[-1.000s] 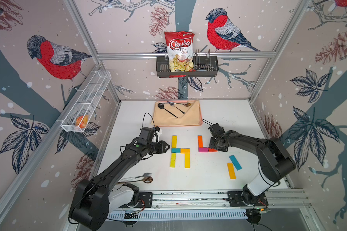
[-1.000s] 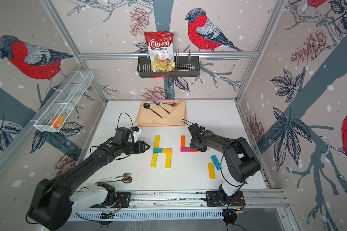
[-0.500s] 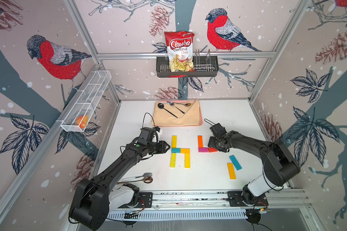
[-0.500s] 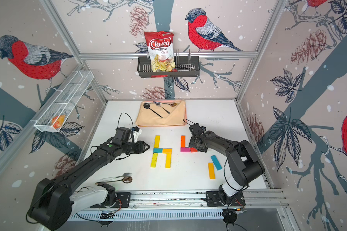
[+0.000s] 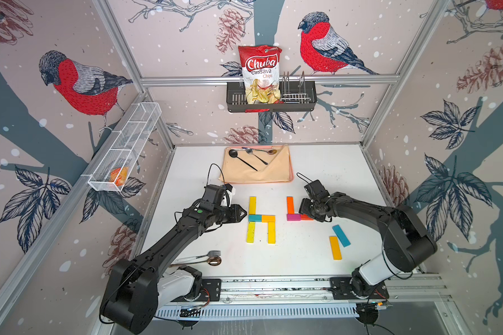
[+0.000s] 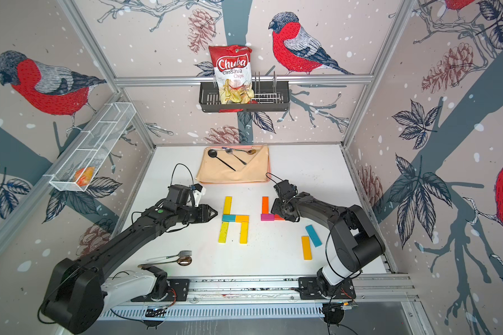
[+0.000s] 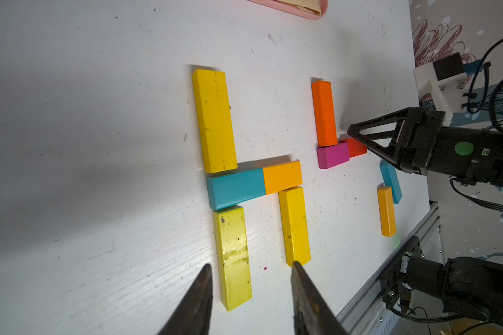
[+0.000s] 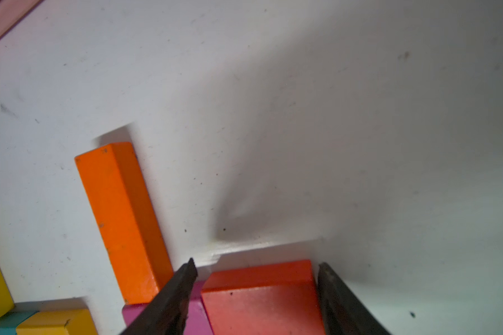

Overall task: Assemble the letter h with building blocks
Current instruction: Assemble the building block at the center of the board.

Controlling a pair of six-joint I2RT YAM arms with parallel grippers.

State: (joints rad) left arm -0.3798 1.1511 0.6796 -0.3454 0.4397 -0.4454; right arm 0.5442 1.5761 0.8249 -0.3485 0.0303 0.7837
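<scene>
Right gripper (image 8: 256, 262) has opened since a second ago; its jaws now straddle the red block (image 8: 262, 295), barely clear of its sides, gripping nothing. Left gripper (image 7: 251, 264) hovers half open and empty beside a finished h (image 5: 256, 218). Red lies end to end with the magenta block (image 7: 333, 155), at the foot of an orange upright (image 7: 324, 113). Risk: if the right gripper withdraws crookedly, a finger could snag red and skew the bar.
</scene>
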